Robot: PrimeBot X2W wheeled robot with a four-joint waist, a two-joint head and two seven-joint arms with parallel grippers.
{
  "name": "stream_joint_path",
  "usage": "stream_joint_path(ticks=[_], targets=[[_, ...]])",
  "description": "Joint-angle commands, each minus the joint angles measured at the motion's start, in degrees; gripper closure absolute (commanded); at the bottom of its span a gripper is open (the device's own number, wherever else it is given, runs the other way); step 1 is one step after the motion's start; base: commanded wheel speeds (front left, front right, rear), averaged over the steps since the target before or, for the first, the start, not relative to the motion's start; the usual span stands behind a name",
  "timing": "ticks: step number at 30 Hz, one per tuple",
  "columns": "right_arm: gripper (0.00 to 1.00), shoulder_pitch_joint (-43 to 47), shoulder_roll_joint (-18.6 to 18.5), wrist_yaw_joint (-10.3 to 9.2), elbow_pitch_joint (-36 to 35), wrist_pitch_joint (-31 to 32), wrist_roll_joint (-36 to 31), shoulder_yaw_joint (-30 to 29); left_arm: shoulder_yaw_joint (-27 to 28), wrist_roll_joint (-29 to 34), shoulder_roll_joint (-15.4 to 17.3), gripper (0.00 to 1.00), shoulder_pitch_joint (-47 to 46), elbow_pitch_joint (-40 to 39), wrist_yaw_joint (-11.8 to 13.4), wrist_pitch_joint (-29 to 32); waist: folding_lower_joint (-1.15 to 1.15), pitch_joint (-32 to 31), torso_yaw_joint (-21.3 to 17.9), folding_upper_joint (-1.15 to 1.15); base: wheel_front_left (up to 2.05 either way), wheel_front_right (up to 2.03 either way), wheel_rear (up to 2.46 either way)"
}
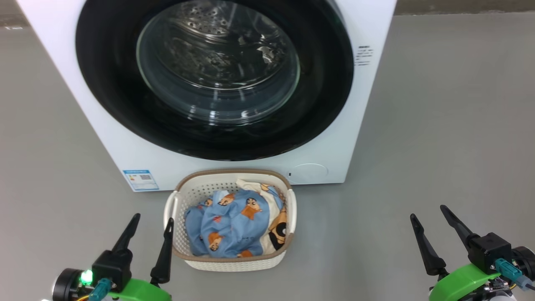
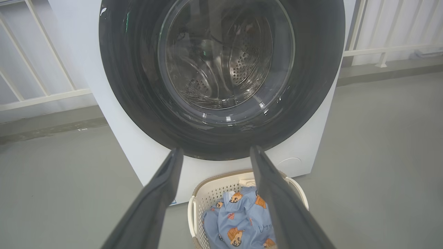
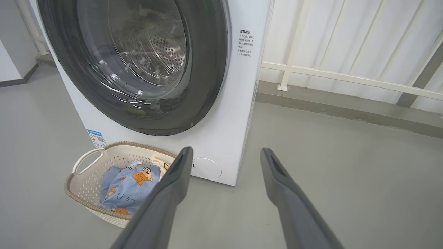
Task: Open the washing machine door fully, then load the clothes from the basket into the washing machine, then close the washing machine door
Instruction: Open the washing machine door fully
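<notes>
Clothes (image 1: 234,221) in basket (image 1: 184,196); basket before washing machine (image 1: 104,138).

White washing machine (image 1: 54,75) with a small blue label sticker (image 1: 141,179); washing machine door (image 1: 217,62) is a glossy black ring round clear glass, with the perforated steel drum (image 1: 205,21) showing behind. Cream-white basket (image 1: 234,172), perforated sides, brown woven-look rim. The clothes (image 1: 228,223) are light blue with orange-brown cartoon boys, plus a cream piece (image 1: 273,207) printed dark and orange; grey floor (image 1: 439,146), plain.

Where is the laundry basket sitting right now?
In the head view, the basket sits on the floor close in front of the washing machine, below its door, beside the left gripper and far from the right gripper.
</notes>
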Motion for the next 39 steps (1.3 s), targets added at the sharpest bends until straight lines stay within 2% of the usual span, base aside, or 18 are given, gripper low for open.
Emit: stream_joint_path(ticks=[1, 14, 28, 29, 30, 31, 32, 39], targets=[[0.00, -1.4, -0.6, 0.09, -1.3, -0.8, 0.3, 1.1, 2.0, 0.2, 0.7, 0.00, -2.3, -1.7, 0.1, -0.4, 0.00, 0.0, 0.0, 0.00, 0.66, 0.66, -1.32], [0.00, -1.4, 0.0, 0.09, -1.9, -0.8, 0.6, 0.7, 2.5, -0.5, 0.5, 0.00, -1.9, -3.1, -0.1, -0.4, 0.00, 0.3, -0.4, 0.00, 0.19, 0.19, -0.37], [0.00, 1.3, 2.9, 0.09, -8.9, -0.8, 2.8, -4.2, 3.2, -1.4, 0.2, 0.00, 0.8, -6.1, 1.4, -0.4, 0.00, 0.0, -1.1, 0.00, 0.00, 0.00, 0.00], [0.07, 1.4, 2.9, 0.09, -9.1, -0.8, 2.7, -4.3, 3.1, -1.5, 0.2, 0.00, 0.9, -6.3, 1.5, -0.4, 0.00, -0.1, -1.1, 0.00, 0.00, 0.00, 0.00], [0.51, 1.6, 2.9, 0.09, -9.2, -0.8, 2.6, -4.2, 3.0, -1.7, 0.2, 0.00, 1.1, -6.4, 1.7, -0.4, 0.00, -0.1, -1.2, 0.00, 0.00, 0.00, 0.00], [0.88, 1.7, 2.7, 0.09, -9.3, -0.8, 2.3, -4.0, 2.9, -1.8, 0.2, 0.00, 1.3, -6.5, 1.8, -0.4, 0.00, -0.1, -1.2, 0.00, 0.00, 0.00, 0.00], [1.00, 1.8, 2.7, 0.09, -9.4, -0.8, 2.2, -4.0, 2.8, -1.9, 0.2, 0.00, 1.4, -6.6, 1.9, -0.4, 0.00, -0.1, -1.2, 0.00, 0.00, 0.00, 0.00], [1.00, 1.8, 2.7, 0.09, -9.6, -0.8, 2.6, -3.9, 2.4, -2.1, 0.2, 0.00, 1.4, -6.8, 2.2, -0.4, 0.00, -0.2, -1.2, 0.00, 0.00, 0.00, 0.00]])
